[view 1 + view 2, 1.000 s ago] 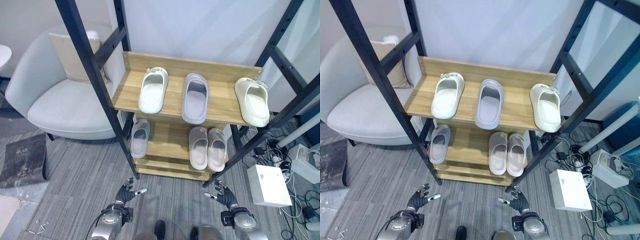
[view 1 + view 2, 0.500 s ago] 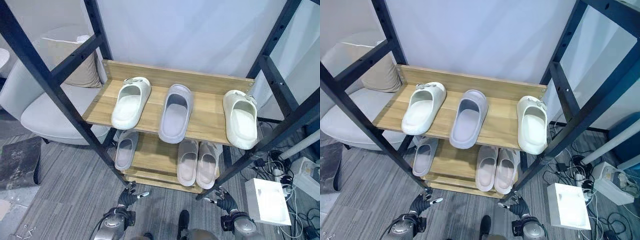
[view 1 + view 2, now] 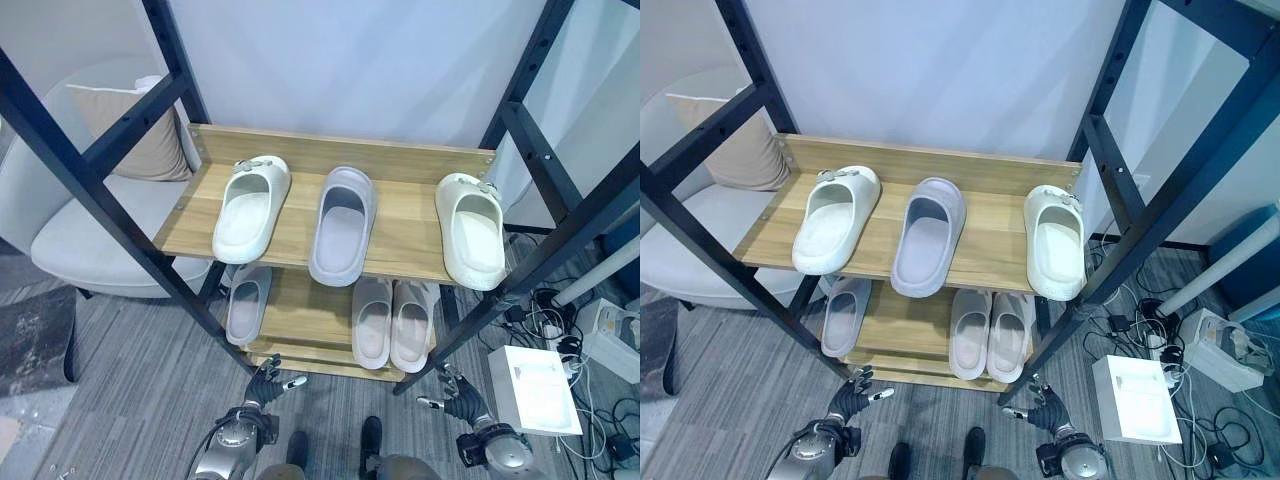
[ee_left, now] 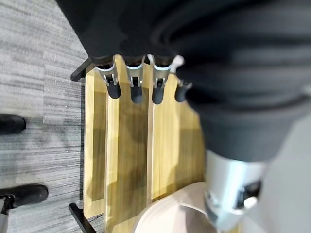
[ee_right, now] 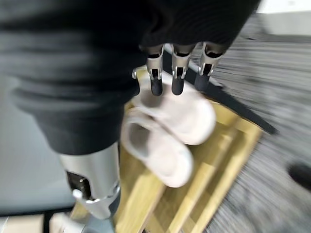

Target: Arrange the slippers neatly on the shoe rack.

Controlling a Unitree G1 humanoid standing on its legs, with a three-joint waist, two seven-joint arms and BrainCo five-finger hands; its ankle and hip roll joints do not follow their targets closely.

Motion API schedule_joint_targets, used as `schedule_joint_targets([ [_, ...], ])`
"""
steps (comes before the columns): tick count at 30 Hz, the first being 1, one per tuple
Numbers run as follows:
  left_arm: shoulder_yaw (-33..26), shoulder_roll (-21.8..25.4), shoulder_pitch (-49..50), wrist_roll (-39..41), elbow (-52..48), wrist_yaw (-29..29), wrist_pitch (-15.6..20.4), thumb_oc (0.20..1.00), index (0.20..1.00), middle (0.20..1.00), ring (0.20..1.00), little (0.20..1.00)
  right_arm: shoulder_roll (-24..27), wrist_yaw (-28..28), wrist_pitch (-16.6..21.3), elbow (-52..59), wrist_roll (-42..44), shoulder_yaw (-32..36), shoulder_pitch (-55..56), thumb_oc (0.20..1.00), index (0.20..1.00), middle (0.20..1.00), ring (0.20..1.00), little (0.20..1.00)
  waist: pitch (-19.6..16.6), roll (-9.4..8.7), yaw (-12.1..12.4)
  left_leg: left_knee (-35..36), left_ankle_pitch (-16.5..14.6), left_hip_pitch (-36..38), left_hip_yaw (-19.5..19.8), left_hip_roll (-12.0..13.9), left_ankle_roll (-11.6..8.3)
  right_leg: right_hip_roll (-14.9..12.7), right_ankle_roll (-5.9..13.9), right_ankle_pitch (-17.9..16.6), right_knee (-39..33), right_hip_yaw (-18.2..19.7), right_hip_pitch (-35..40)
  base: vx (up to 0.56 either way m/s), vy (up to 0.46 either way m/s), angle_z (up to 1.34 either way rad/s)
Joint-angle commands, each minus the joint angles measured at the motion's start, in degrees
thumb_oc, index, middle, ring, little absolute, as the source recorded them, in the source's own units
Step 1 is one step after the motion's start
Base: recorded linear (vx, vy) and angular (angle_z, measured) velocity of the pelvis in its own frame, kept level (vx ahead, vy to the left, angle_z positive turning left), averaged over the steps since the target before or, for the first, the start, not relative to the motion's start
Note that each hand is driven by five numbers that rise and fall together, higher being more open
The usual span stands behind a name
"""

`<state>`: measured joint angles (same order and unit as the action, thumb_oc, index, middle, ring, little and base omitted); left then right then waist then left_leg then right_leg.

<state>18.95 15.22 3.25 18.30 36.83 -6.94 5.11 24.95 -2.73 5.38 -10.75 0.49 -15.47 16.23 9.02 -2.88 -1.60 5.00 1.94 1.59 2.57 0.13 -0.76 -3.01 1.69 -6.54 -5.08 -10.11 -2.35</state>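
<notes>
The shoe rack [image 3: 400, 235] is being viewed from closer than before — left hand [image 3: 262, 383] and right hand [image 3: 459, 394] are being held low, fingers spread, empty.

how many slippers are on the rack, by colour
cream slippers: 2, both on the upper shelf
lilac-grey slipper: 1, between them
beige-grey slippers: 3, on the lower shelf, one apart and a pair side by side
total: 6
</notes>
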Motion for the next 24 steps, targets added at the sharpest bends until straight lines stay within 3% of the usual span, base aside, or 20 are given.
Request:
schedule_joint_targets([
  [1, -1.57, 0.18, -3.6, -4.81, 1.08, -0.81, 2.49, 1.0, 1.0, 1.0, 1.0, 1.0, 5.98, 1.51, 5.39, 15.05, -9.42, 5.22, 3.53, 1.0, 1.0, 1.0, 1.0, 1.0, 0.49, -1.2, -1.35, -0.19, -2.93, 2.74, -0.43, -0.99, -0.12, -1.33, 4.93, 5.17, 0.92, 1.75, 5.07, 0.01, 0.033, -0.13],
  [9, -2.36, -1.06, -3.56, -6.27, 4.13, -1.08, 3.3, 1.0, 1.0, 1.0, 1.0, 1.0, 14.08, 3.86, 9.83, 34.83, -13.23, 13.18, 12.18, 1.0, 1.0, 1.0, 1.0, 1.0, -0.37, -1.23, -3.52, 0.0, -4.32, 3.99, -1.92, -1.12, 0.4, -1.07, 6.02, 4.88, 1.51, 4.46, 4.49, -0.01, 0.057, -0.16],
  [12, -2.07, -1.53, -2.82, -5.73, 5.14, -0.8, 4.0, 1.0, 1.0, 1.0, 1.0, 1.0, 20.93, 4.27, 13.23, 45.53, -8.39, 15.9, 9.63, 1.0, 1.0, 1.0, 1.0, 1.0, -1.56, -1.37, -4.09, -0.01, -4.83, 4.6, -3.28, -1.1, 0.83, -0.93, 6.46, 4.49, 1.63, 6.06, 4.18, -0.01, 0.064, -0.33],
  [15, -1.54, -1.41, -2.41, -5.11, 4.33, -0.55, 4.2, 1.0, 1.0, 1.0, 1.0, 1.0, 23.46, 3.78, 13.72, 46.99, -5.37, 16.39, 6.06, 1.0, 1.0, 1.0, 1.0, 1.0, -2.05, -1.4, -3.75, 0.0, -4.87, 4.77, -3.3, -1.18, 0.91, -1.0, 6.49, 4.46, 1.48, 6.03, 4.39, 0.0, 0.032, -0.18],
  [19, -0.02, -1.37, -2.25, -3.05, 3.73, -0.63, 4.1, 1.0, 1.0, 1.0, 1.0, 1.0, 21.02, 1.95, 12.82, 46.03, 2.15, 12.65, -7.08, 1.0, 1.0, 1.0, 1.0, 1.0, -2.85, -1.49, -2.01, 0.0, -4.97, 4.9, -2.69, -1.32, 1.21, -1.46, 6.44, 4.63, 1.46, 5.26, 4.88, 0.01, 0.038, 0.02],
  [24, 0.83, -1.42, -2.21, -1.73, 2.81, -1.07, 3.83, 1.0, 1.0, 1.0, 1.0, 1.0, 15.82, -2.89, 11.08, 41.73, -1.84, 9.41, -19.29, 1.0, 1.0, 1.0, 1.0, 1.0, -2.96, -1.52, -0.2, -0.07, -5.06, 5.0, -1.65, -1.49, 1.48, -1.91, 6.27, 5.0, 1.45, 4.01, 5.66, 0.02, 0.018, 0.07],
])
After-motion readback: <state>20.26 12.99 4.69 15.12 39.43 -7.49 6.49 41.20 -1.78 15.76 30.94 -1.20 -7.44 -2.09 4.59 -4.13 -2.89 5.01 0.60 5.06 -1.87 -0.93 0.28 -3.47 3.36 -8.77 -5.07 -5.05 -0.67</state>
